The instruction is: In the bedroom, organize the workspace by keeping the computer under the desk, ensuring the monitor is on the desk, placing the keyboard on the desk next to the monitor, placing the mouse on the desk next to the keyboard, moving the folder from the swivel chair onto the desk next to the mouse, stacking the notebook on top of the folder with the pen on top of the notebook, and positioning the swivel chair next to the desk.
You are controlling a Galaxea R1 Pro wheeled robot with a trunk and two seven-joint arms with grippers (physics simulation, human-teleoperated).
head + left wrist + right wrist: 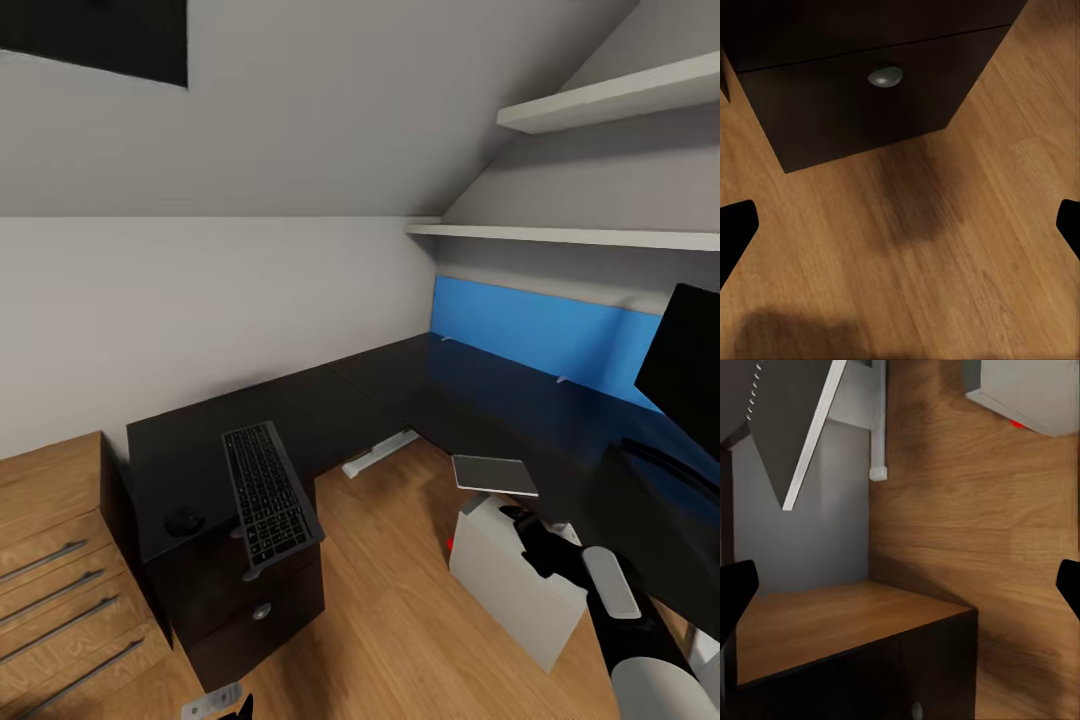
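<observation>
A black L-shaped desk (400, 400) runs along the walls. The dark keyboard (265, 495) lies on its left end, its near edge jutting past the desk front. The small black mouse (184, 521) sits just to its left. The black monitor (690, 370) stands on the desk at the right edge. On the floor stands the white computer box (510, 585), with a flat grey panel (493, 473) above it. My right gripper (525, 530) hovers by that box, open (900, 592). My left gripper (235, 708) hangs low over the floor, open (900, 225), facing a black drawer front (862, 97).
A wooden dresser (60, 560) stands left of the desk. Under the desk's left end is a black drawer unit (250, 605) with a round knob (885, 76). White shelves (600, 100) and a blue wall panel (540, 335) sit above the desk. Wood floor (400, 600) lies between.
</observation>
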